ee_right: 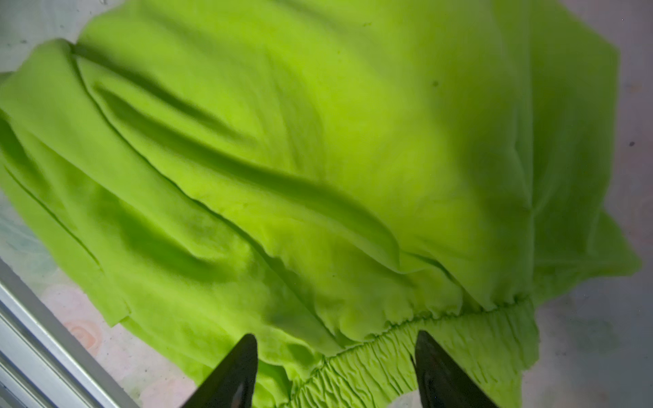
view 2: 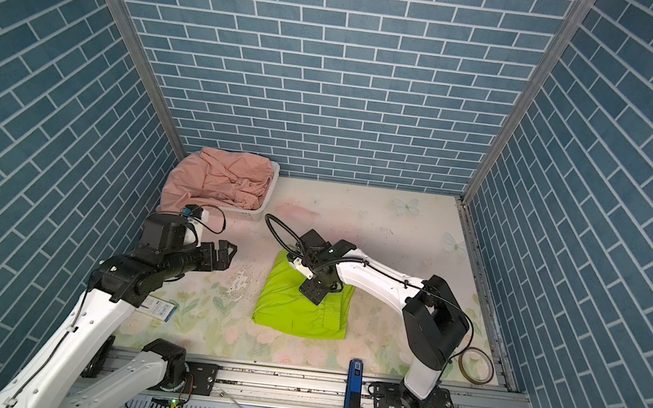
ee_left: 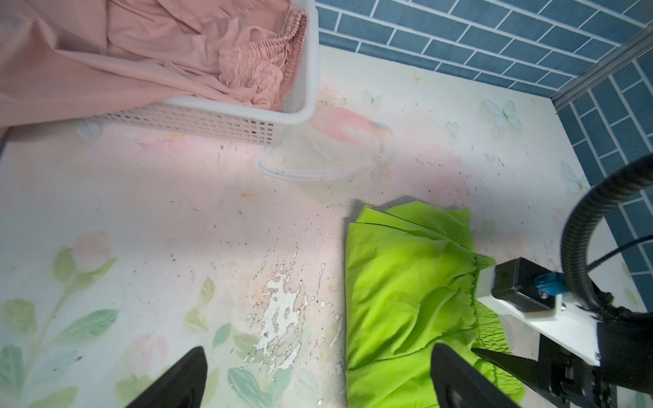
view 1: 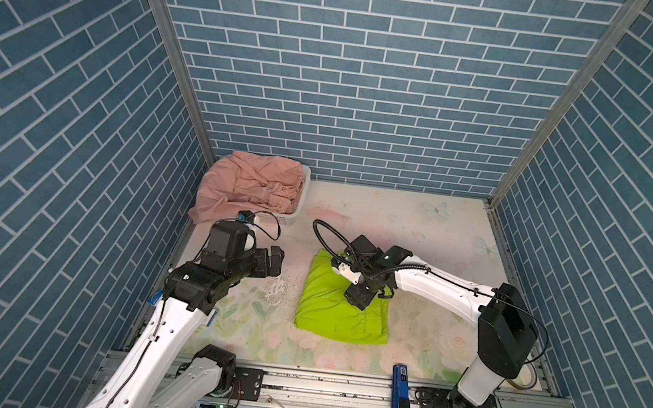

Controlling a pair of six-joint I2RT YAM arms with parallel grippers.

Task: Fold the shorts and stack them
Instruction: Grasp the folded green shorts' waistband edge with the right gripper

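Up close, the right wrist view is showing the right gripper [ee_right: 335, 333] spread open over the green shorts' [ee_right: 318, 176] waistband [ee_right: 459, 339] mid-table [view 1: 438, 234]; top views are hiding that. The left gripper [ee_left: 319, 346] is gaping. The pink shorts [view 1: 252, 180] are spilling from the basket [view 1: 281, 218].

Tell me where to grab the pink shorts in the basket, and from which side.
Grip the pink shorts by the gathered waistband, bunched inside the basket near one corner. Come from above with the open left end effector, the nearer one. The basket walls block a side approach, and the ridged elastic probably offers more bulk than the flat draped fabric.
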